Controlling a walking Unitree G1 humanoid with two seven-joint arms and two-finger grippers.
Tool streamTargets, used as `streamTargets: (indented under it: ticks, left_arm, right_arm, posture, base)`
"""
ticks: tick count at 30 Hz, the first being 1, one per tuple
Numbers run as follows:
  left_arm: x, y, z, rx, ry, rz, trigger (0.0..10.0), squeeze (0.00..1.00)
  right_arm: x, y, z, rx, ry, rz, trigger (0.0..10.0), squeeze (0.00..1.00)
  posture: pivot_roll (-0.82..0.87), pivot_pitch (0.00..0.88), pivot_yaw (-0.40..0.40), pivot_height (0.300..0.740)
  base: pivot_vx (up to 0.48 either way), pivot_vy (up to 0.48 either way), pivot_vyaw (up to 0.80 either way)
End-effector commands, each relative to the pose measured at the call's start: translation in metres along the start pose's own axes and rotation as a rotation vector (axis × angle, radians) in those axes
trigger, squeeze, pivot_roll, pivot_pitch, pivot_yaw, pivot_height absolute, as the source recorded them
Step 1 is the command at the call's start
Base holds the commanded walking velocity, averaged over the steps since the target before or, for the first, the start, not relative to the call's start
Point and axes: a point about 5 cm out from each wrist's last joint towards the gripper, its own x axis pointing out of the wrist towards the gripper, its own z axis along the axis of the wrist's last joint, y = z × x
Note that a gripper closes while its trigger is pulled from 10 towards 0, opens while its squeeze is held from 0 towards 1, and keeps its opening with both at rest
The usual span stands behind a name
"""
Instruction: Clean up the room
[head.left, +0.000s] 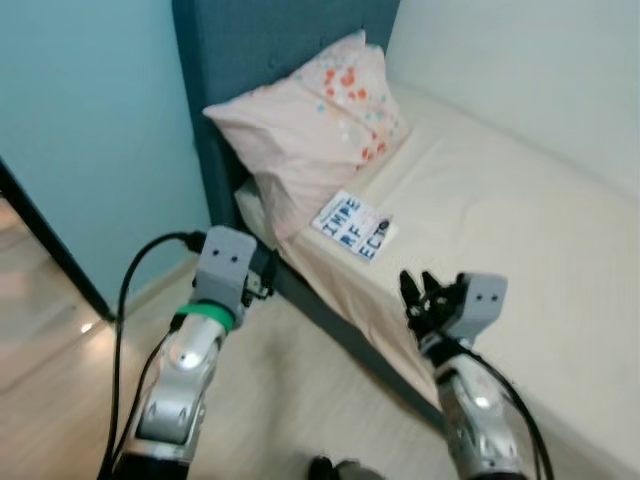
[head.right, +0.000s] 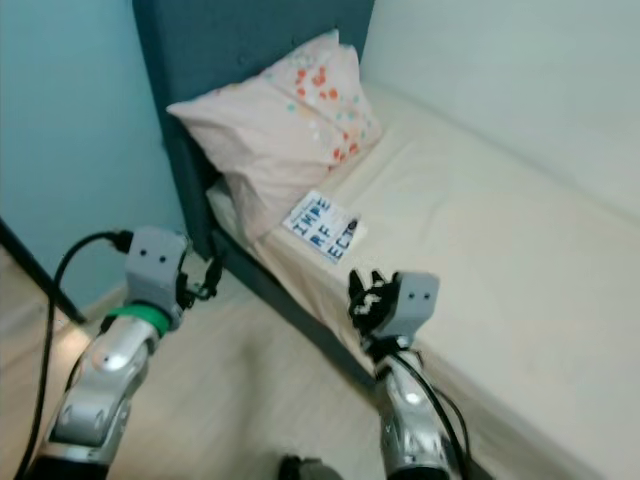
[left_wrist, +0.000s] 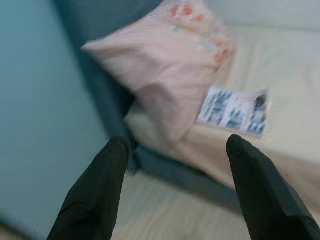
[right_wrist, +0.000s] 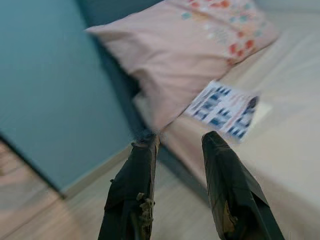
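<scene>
Cream sheet: covers bed, smooth; far end cut off.
Pillow: soft pink, coloured dots, leaning on blue padded headboard.
Printed card: flat rectangle beside pillow; lettering legible.
Left gripper: beside bed edge, over wood floor.
Left wrist view: fingers spread wide, empty; blurred.
Right gripper: over mattress edge.
Right wrist view: fingers parted, empty.
</scene>
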Motion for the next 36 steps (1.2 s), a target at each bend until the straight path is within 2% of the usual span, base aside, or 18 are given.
streamTargets:
  ticks: [1,4,6,8,11,13,15,17,18,19,23,27,32,34,36]
  left_arm:
    - [-0.002,-0.005,-0.005,-0.025,0.029,-0.014,10.0,0.00]
    - [-0.003,-0.006,-0.015,-0.063,0.107,-0.032,10.0,0.00]
    - [-0.003,-0.006,-0.017,-0.069,0.125,-0.039,10.0,0.00]
    - [-0.005,-0.005,-0.029,-0.064,0.188,-0.062,10.0,0.00]
    - [-0.008,-0.001,-0.045,-0.039,0.259,-0.074,10.0,0.00]
    - [-0.010,0.004,-0.057,0.050,0.281,-0.077,10.0,0.00]
    - [-0.010,0.005,-0.061,0.075,0.288,-0.079,10.0,0.00]
    - [-0.016,0.016,-0.080,0.072,0.365,-0.051,10.0,0.00]
    - [-0.016,0.016,-0.080,0.072,0.365,-0.051,10.0,0.00]
    - [-0.021,0.024,-0.094,0.070,0.421,-0.019,10.0,0.00]
    - [-0.026,0.031,-0.105,0.077,0.460,0.008,10.0,0.00]
    - [-0.047,0.038,-0.140,0.179,0.575,0.023,10.0,0.00]
    - [-0.056,0.037,-0.156,0.150,0.618,0.038,10.0,0.00]
    - [-0.063,0.038,-0.167,0.107,0.673,0.070,10.0,0.00]
    - [-0.065,0.038,-0.169,0.094,0.687,0.078,10.0,0.00]
  right_arm:
    - [-0.006,-0.010,-0.007,0.013,0.031,-0.038,10.0,0.00]
    - [-0.006,-0.011,-0.008,0.025,0.038,-0.049,10.0,0.00]
    - [-0.006,-0.012,-0.008,0.024,0.038,-0.050,10.0,0.00]
    - [-0.007,-0.013,-0.011,0.034,0.052,-0.060,10.0,0.00]
    - [-0.011,-0.018,-0.021,0.026,0.093,-0.075,10.0,0.00]
    - [-0.016,-0.022,-0.031,0.008,0.138,-0.080,10.0,0.00]
    - [-0.017,-0.023,-0.034,0.002,0.150,-0.082,10.0,0.00]
    - [-0.023,-0.027,-0.047,-0.020,0.209,-0.085,10.0,0.00]
    - [-0.023,-0.027,-0.047,-0.020,0.209,-0.085,10.0,0.00]
    - [-0.029,-0.027,-0.056,-0.030,0.252,-0.082,10.0,0.00]
    - [-0.033,-0.027,-0.065,-0.033,0.291,-0.078,10.0,0.00]
    - [-0.058,-0.031,-0.100,-0.085,0.487,-0.101,10.0,0.00]
    - [-0.067,-0.031,-0.109,-0.087,0.540,-0.107,10.0,0.00]
    - [-0.069,-0.029,-0.112,-0.085,0.555,-0.106,10.0,0.00]
    - [-0.070,-0.029,-0.113,-0.085,0.559,-0.105,10.0,0.00]
  posture:
    - [0.07,0.103,-0.028,0.740]
    - [0.07,0.103,-0.028,0.740]
    - [0.07,0.103,-0.028,0.740]
    - [0.07,0.103,-0.028,0.740]
    - [0.07,0.103,-0.028,0.740]
    - [0.07,0.101,-0.024,0.740]
    - [0.07,0.101,-0.024,0.740]
    - [0.05,0.094,-0.011,0.740]
    - [0.05,0.094,-0.011,0.740]
    - [0.05,0.094,-0.004,0.740]
    - [0.05,0.094,-0.004,0.740]
    - [0.05,0.081,-0.004,0.740]
    - [0.05,0.081,-0.004,0.740]
    - [0.04,0.079,-0.007,0.740]
    - [0.04,0.079,-0.007,0.740]
  base:
    - [0.000,0.000,-0.78]
    - [0.000,0.000,-0.78]
    - [0.000,0.000,-0.77]
    - [0.000,0.000,-0.78]
    - [0.000,0.000,-0.78]
    - [0.000,0.000,-0.78]
    - [0.000,0.000,-0.78]
    - [0.000,0.000,-0.77]
    - [0.000,0.000,-0.77]
    - [0.000,0.000,-0.78]
    - [0.000,0.000,-0.78]
    - [0.000,0.000,-0.78]
    - [0.000,0.000,-0.78]
    - [0.000,0.000,-0.78]
    - [0.000,0.000,-0.78]
